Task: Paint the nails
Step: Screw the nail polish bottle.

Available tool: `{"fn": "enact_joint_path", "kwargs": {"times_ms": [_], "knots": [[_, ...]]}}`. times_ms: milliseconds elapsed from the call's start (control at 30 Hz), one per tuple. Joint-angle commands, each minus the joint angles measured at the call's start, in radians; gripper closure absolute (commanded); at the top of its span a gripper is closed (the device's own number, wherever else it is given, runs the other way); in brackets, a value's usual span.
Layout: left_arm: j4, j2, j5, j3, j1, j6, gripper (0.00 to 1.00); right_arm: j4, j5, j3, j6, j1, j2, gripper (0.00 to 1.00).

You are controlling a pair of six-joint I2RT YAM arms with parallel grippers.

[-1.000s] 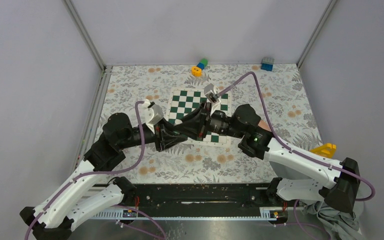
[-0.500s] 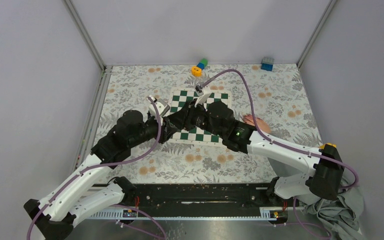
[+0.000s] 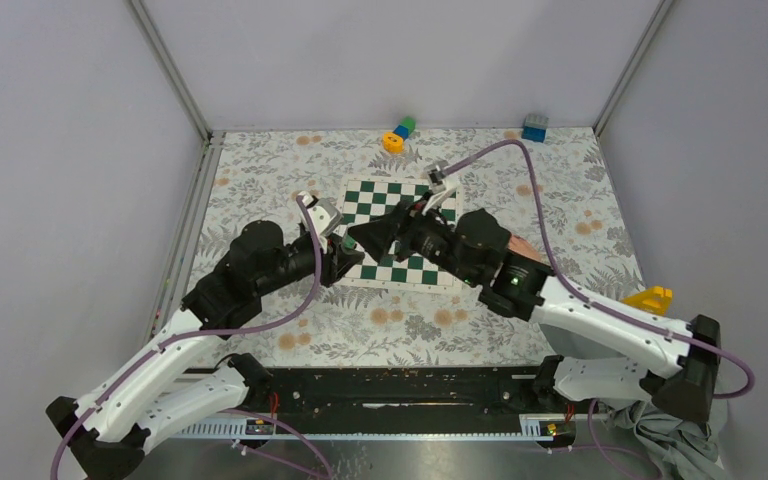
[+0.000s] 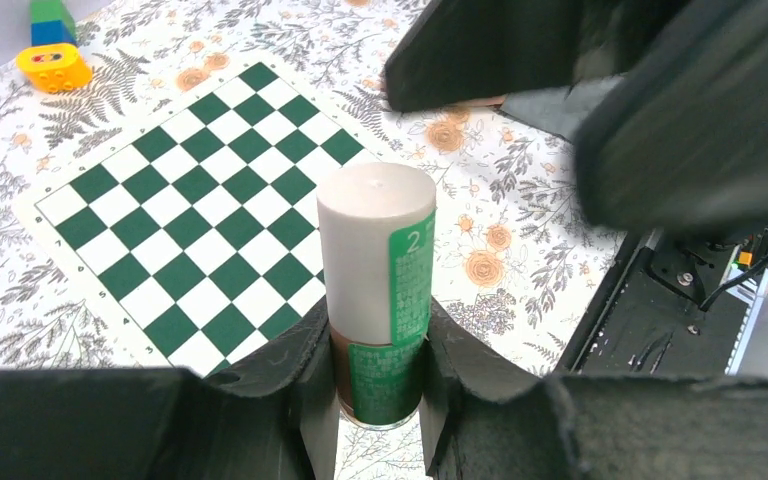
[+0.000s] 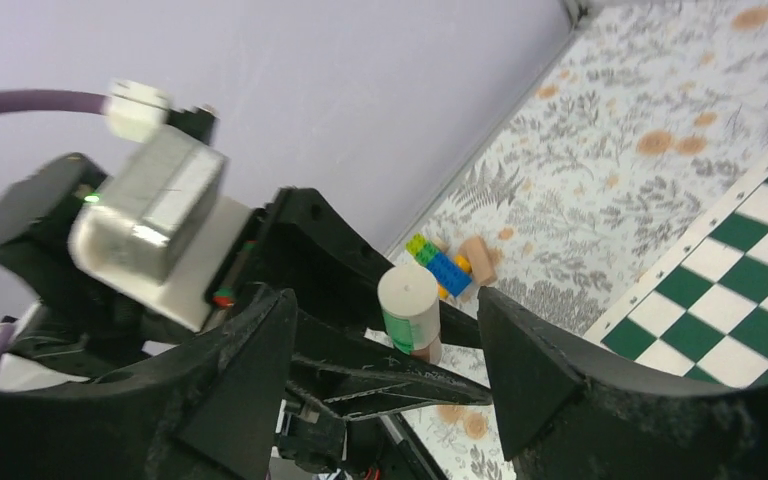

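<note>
- Step in hand, as I judged it: uncapping the polish. No brush was out and no polish had reached the nails.
- The left gripper was pinched shut on the lower body of a polish bottle. It held the bottle upright above the left edge of the chessboard.
- The bottle's white cap stood clear above the left fingers, on the bottle and untouched.
- The right gripper had its jaws spread wide and held nothing. Its wrist view showed the cap framed between the two fingers but some way ahead, so gripper and cap were apart.
- In the overhead view the right gripper sat just beside the left gripper, pointing towards it over the board.
- The person's hand lay on the table at the right of the chessboard, mostly hidden behind the right arm.
- The nails could not be made out in any view. By that hand's position they lay behind the right gripper, on the far side from the bottle and well apart from both sets of fingers.
- Next move, in my judgement: advance the right gripper until its fingers straddle the cap. Close on the cap, then twist and lift while the left grip holds firm.
- Only after that could the brush be carried back to the hand on the right.
</note>
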Motion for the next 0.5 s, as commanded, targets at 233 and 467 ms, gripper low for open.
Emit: {"fn": "enact_joint_path", "kwargs": {"times_ms": [233,467], "knots": [[0.113,-0.033,0.22,0.01,-0.008,0.025,1.0,0.135,-0.023,-0.151,-0.241,-0.005,-0.258,0.2],[0.202,-0.034,0.613,-0.003,-0.008,-0.023,1.0,0.288,-0.496,-0.234,-0.373,-0.018,-0.35,0.15]]}}
